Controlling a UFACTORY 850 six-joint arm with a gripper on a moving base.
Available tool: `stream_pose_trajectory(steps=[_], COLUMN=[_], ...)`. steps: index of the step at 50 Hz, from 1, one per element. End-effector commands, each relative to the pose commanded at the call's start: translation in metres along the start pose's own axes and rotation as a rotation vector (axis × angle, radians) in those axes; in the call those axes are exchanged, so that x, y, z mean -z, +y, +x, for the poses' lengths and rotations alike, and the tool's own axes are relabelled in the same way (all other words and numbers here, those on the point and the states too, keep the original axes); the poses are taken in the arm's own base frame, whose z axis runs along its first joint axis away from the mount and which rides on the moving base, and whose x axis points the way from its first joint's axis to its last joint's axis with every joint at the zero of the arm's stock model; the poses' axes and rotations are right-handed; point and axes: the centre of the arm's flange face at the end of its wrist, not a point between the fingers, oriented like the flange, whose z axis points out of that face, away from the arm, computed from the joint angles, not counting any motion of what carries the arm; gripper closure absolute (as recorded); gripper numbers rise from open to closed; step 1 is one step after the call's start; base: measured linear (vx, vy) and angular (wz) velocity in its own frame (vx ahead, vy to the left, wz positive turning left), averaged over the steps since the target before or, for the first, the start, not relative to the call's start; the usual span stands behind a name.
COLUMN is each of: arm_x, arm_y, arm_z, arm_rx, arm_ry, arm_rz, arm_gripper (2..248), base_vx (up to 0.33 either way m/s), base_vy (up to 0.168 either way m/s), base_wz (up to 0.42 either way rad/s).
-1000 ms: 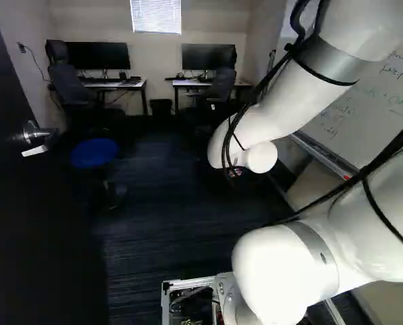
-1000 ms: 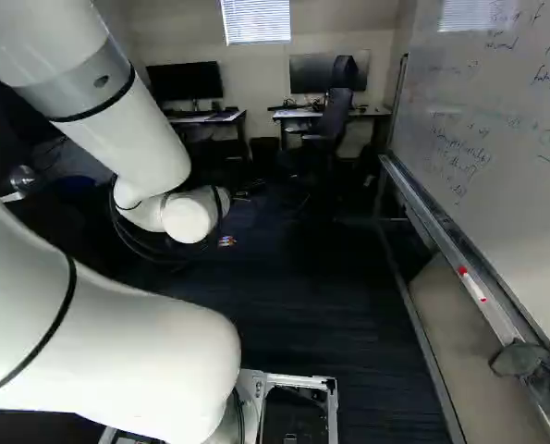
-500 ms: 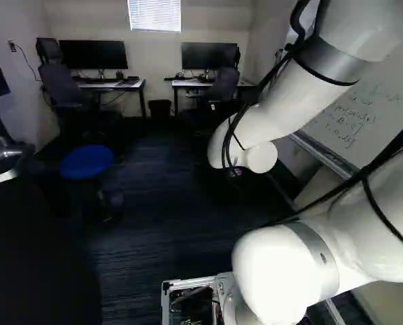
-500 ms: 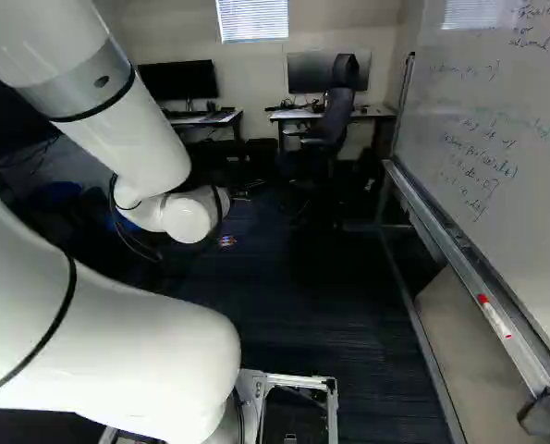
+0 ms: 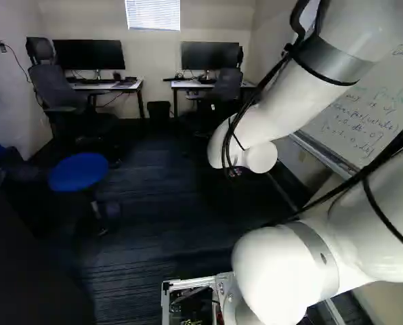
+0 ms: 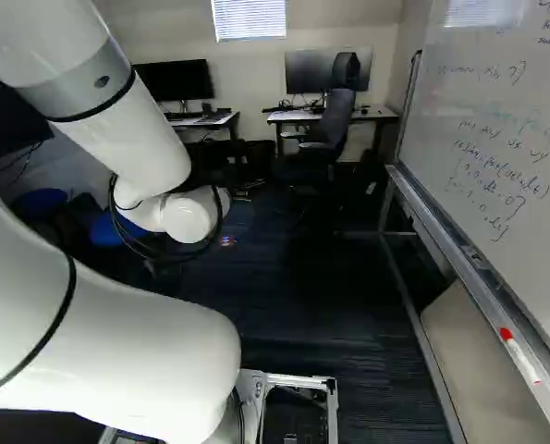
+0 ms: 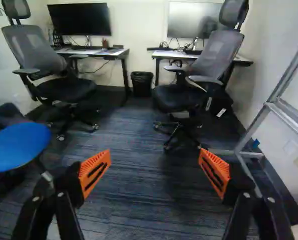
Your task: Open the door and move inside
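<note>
The door [image 5: 32,264] is the dark panel behind and to the left of the pincer [image 7: 155,155], well apart from it, filling the near left corner of the left base view. The pincer stands wide open, its orange pads [image 7: 95,171] spread, with only carpet [image 7: 149,195] in sight between them. Beside it on the left, nearer than the desks, is a blue stool [image 5: 78,171], and a second blue seat [image 6: 42,202] lies further left. Straight ahead, well apart from the pincer, a black bin [image 7: 141,84] sits on the floor between two surfaces. The surface ahead and left [image 7: 98,51] carries a dark monitor [image 7: 79,21], with a mesh office chair [image 7: 33,50] at its left end. The surface ahead and right [image 7: 241,61] bears another monitor [image 7: 189,20], and a high-backed chair [image 7: 216,55] stands in front of it, turned at an angle. Off to the right of the pincer is a whiteboard [image 6: 496,166] with handwriting, and a red-tipped marker [image 6: 519,356] rests on its ledge.
</note>
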Motion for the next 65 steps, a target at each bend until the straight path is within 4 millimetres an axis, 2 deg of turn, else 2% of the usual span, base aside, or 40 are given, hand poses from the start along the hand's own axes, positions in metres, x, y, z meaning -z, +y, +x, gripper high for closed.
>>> stream_pose_trajectory(steps=[16,38,49,65], arm_x=[-0.002,-0.002,0.002,0.013], arm_y=[0.000,0.001,0.004,0.012], arm_z=[0.001,-0.002,-0.010,-0.034], arm_rx=[0.000,-0.003,-0.010,-0.028], arm_ry=[-0.001,-0.003,-0.007,-0.017], arm_rz=[0.000,-0.005,-0.017,-0.051], arm_gripper=[3,3,3,3], base_vx=[0.182,0.001,0.000,0.000], base_vy=[0.007,0.002,0.000,0.000], base_wz=[-0.004,0.000,0.000,0.000])
